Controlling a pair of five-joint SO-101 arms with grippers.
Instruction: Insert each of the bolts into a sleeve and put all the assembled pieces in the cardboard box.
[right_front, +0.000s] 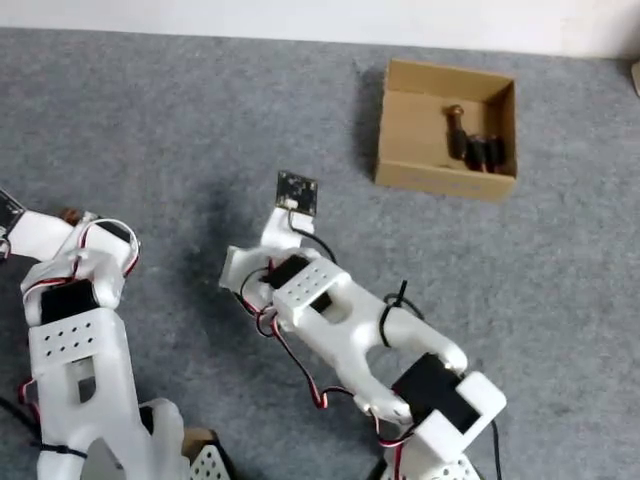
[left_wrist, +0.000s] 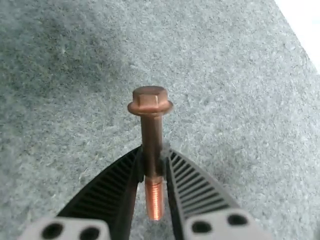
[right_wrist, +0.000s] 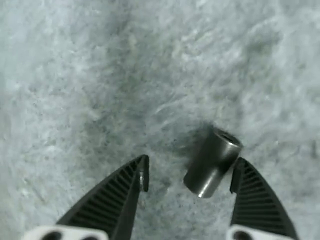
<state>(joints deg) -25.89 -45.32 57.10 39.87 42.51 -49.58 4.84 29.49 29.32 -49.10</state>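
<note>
I am keeping my left end effector (left_wrist: 152, 157) clamped on the shank of a copper-coloured metal bolt with a hexagonal flange head (left_wrist: 150, 115). The head is projecting past the fingertips, and the threaded end is pointing back toward my wrist. I am holding my right end effector (right_wrist: 190, 175) partly open, low over the counter. A dark grey cylindrical metal sleeve (right_wrist: 212, 162) is lying on its side between the fingers, just beside one of them; I cannot tell whether they are touching. The grey felt-like counter (right_front: 180, 120) is carrying an open brown cardboard box (right_front: 440, 178) at its far side, well apart from both arms. The box is containing dark assembled pieces (right_front: 472, 142). A pale strip is bordering the counter's far edge.
</note>
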